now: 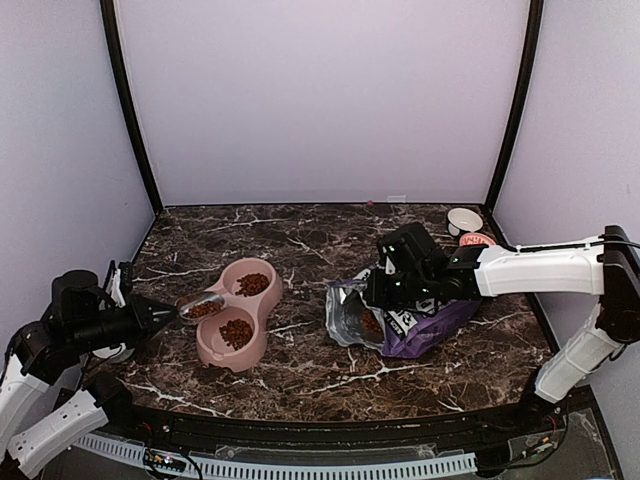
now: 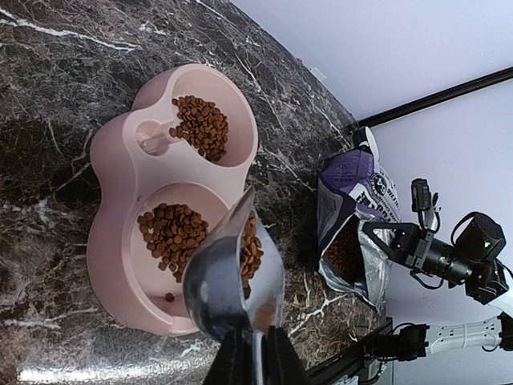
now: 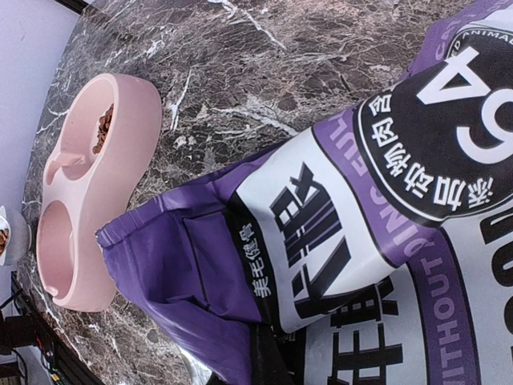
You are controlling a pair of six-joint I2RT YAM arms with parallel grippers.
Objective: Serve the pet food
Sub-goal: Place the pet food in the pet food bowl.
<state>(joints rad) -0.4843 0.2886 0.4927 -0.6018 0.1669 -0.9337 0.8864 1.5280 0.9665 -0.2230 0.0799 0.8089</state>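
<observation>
At table's left, left gripper point(image 2: 255, 346): pinched almost closed on handle of shiny metal scoop point(image 2: 232, 281).
Scoop load: small reddish-brown kibble pellets point(image 2: 251, 250), over rim of near cup.
Pink plastic double bowl point(image 2: 108, 160): kibble in both cups; scoop hides part of near cup.
Table right, right gripper point(image 3: 268, 361): clamped on purple-and-white printed bag point(image 3: 337, 241), mouth open, kibble inside.
Behind bag: small white bowl point(image 1: 464, 220).
</observation>
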